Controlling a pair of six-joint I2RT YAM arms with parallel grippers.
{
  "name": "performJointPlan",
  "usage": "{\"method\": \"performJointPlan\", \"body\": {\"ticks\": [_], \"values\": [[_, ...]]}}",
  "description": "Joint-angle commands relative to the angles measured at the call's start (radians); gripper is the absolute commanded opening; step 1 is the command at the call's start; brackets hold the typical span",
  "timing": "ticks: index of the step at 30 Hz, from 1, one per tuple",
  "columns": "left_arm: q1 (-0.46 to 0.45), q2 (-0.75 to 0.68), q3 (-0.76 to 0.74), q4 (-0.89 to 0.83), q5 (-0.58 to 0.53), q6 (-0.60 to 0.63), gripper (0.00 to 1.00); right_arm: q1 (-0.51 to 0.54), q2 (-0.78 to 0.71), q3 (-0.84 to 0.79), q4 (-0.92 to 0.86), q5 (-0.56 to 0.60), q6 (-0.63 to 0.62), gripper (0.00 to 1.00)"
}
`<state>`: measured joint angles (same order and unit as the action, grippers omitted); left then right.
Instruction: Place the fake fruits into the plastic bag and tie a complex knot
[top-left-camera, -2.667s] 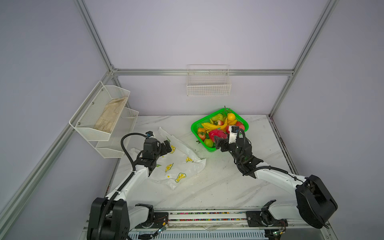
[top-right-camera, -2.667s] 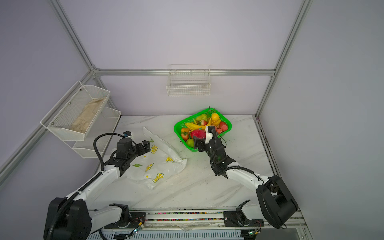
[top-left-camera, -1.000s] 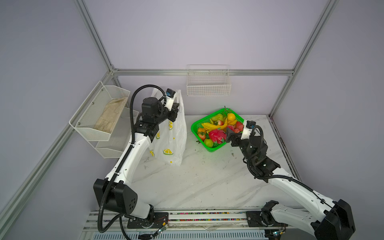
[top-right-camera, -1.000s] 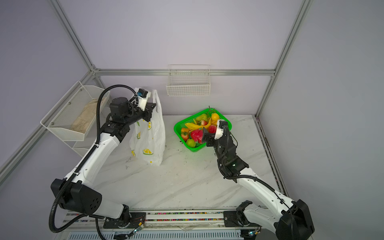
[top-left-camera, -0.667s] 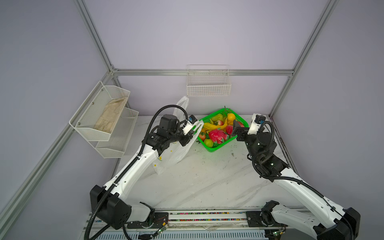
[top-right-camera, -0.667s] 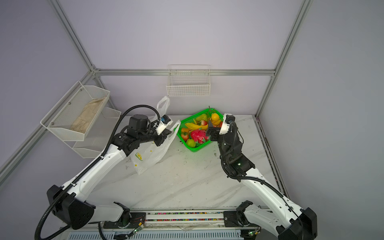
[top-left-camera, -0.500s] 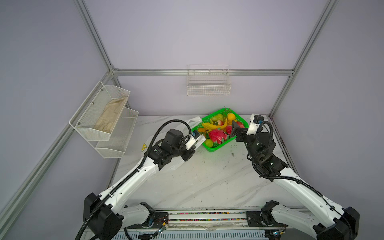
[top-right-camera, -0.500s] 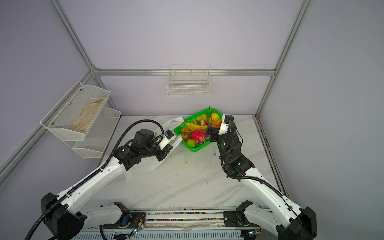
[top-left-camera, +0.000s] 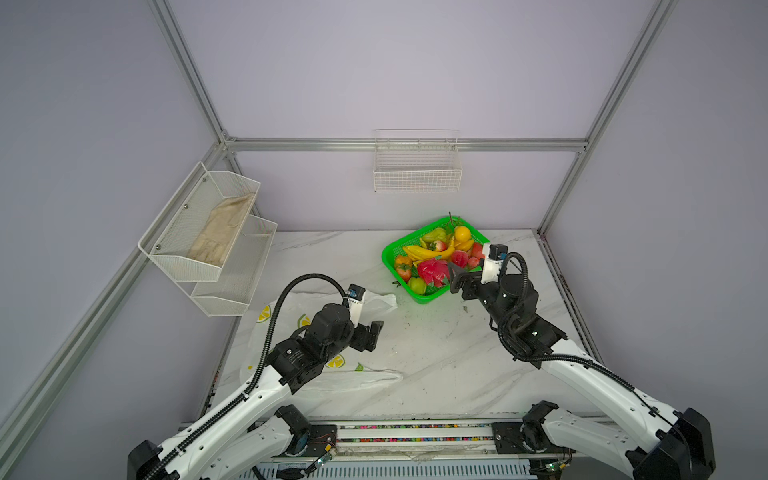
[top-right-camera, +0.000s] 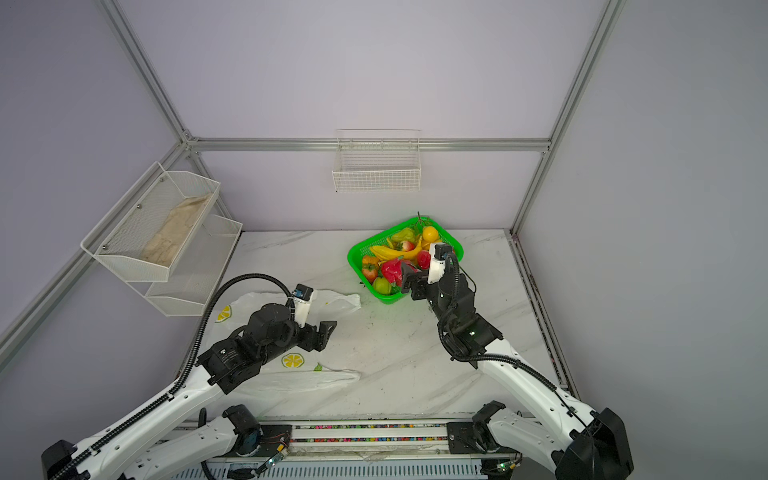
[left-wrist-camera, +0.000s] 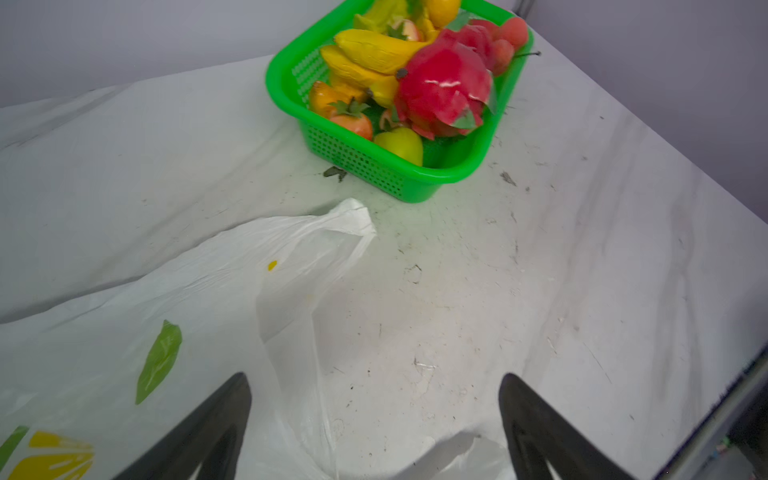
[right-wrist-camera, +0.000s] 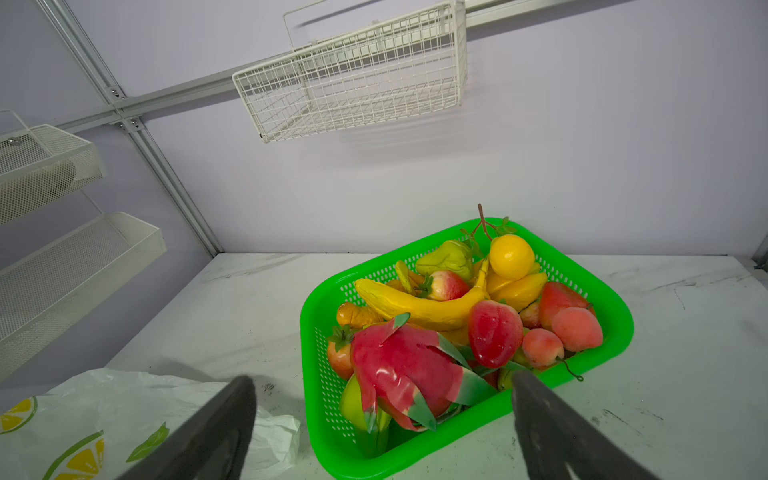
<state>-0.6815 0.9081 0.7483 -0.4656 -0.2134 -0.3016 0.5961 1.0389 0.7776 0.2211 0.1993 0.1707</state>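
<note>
Layout of my two hands. My left hand (top-left-camera: 372, 336) hangs open and empty over the plastic bag (top-left-camera: 365, 379), which lies flat and crumpled on the table (top-left-camera: 436, 357). My right hand (top-left-camera: 455, 281), spread wide and holding nothing, hovers at the near rim of the green basket (top-left-camera: 424, 300); the fake fruits (top-left-camera: 428, 252) sit inside it, the dragon fruit (top-left-camera: 432, 270) nearest.

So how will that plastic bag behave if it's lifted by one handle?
Probably floppy: the bag lies flat and creased on the table, so it would sag and fall shut. Likely very light, since the film looks thin and see-through. Being smooth, it may slip from a loose pinch.
</note>
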Motion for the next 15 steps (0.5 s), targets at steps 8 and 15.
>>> {"method": "performJointPlan", "body": {"ticks": [8, 15], "values": [[0.062, 0.48, 0.196, -0.144, -0.404, -0.148, 0.95, 0.002, 0.013, -0.034, 0.03, -0.016, 0.014, 0.97], [0.112, 0.684, 0.255, -0.101, -0.372, -0.128, 0.86, 0.003, 0.02, -0.045, 0.034, -0.018, -0.002, 0.97]]}}
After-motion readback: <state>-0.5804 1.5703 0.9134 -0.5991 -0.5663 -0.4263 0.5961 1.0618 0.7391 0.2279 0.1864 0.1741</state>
